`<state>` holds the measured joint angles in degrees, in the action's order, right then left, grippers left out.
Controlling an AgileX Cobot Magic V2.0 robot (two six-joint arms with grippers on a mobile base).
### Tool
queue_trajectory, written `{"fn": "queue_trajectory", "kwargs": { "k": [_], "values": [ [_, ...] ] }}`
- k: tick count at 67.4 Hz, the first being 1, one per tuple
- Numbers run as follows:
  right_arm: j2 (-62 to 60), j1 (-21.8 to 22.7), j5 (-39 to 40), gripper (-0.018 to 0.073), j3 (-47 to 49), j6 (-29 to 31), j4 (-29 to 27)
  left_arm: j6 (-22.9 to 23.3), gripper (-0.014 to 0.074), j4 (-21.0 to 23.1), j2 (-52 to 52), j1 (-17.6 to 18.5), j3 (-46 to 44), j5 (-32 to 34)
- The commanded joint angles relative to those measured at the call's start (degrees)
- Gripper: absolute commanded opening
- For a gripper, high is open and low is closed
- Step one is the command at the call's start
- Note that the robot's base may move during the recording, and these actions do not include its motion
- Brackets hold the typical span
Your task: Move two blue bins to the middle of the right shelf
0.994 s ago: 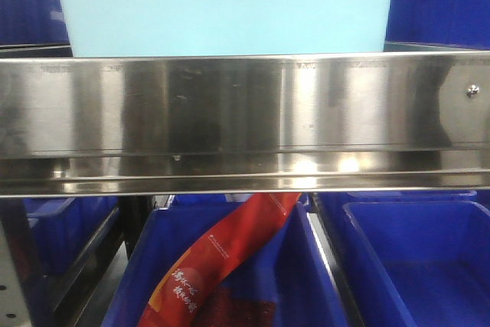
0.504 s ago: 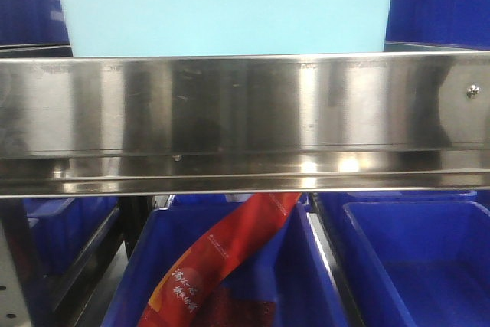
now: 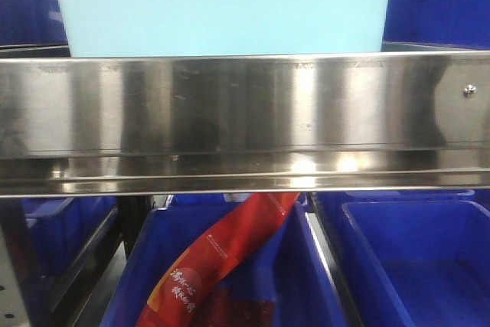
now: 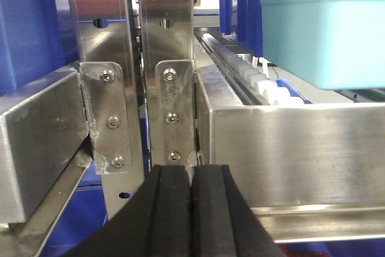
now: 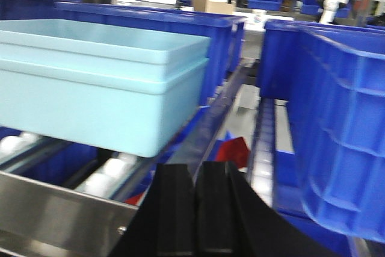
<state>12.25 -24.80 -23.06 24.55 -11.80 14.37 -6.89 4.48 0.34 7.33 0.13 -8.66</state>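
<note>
Blue bins [image 3: 417, 262] sit on the tier below the steel front rail [image 3: 245, 120], one holding a red packet [image 3: 218, 266]. Above that rail rests a pale aqua bin [image 3: 222, 5]. My left gripper [image 4: 191, 209] and right gripper [image 5: 197, 209] are both pressed together, holding nothing.

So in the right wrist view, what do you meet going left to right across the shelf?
Light blue bin on the white rollers → red packet showing below through the gap → dark blue bin at the right edge.

Both end effectors [image 4: 191, 209] [image 5: 197, 209] closed, empty.
</note>
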Motion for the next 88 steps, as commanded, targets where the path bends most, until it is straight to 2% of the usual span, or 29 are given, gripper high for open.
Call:
{"fn": "queue_trajectory", "kwargs": {
  "k": [1, 4, 8, 18, 26, 40, 88],
  "values": [
    [-0.24, 4.24, 1.75, -0.0162, -0.97, 6.35, -5.54, -0.01, -0.0111, 0.4, -0.34, -0.12, -0.13, 1.15],
    [-0.34, 7.37, 2.96, -0.0162, -2.14, 12.28, -9.73, -0.01, -0.0111, 0.4, -0.34, -0.12, -0.13, 1.15],
    [-0.74, 11.62, 5.0, -0.0162, -3.94, 15.38, -13.47, -0.01, -0.0111, 0.4, -0.34, -0.12, -0.13, 1.15],
    [-3.57, 20.09, 10.46, -0.0162, -10.31, 15.99, -20.65, -0.01, -0.0111, 0.4, -0.34, -0.12, -0.13, 1.15],
    [-7.13, 23.54, 13.5, -0.0162, -15.95, 15.99, -21.97, -0.01, -0.0111, 0.4, -0.34, -0.12, -0.13, 1.15],
    [-12.25, 23.97, 17.07, -0.0162, -24.55, 15.88, -21.97, -0.01, -0.0111, 0.4, -0.34, -0.12, -0.13, 1.15],
    [-12.25, 23.97, 15.99, -0.0162, -24.55, 15.88, -21.66, -0.01, -0.0111, 0.4, -0.34, -0.12, -0.13, 1.15]
  ]
}}
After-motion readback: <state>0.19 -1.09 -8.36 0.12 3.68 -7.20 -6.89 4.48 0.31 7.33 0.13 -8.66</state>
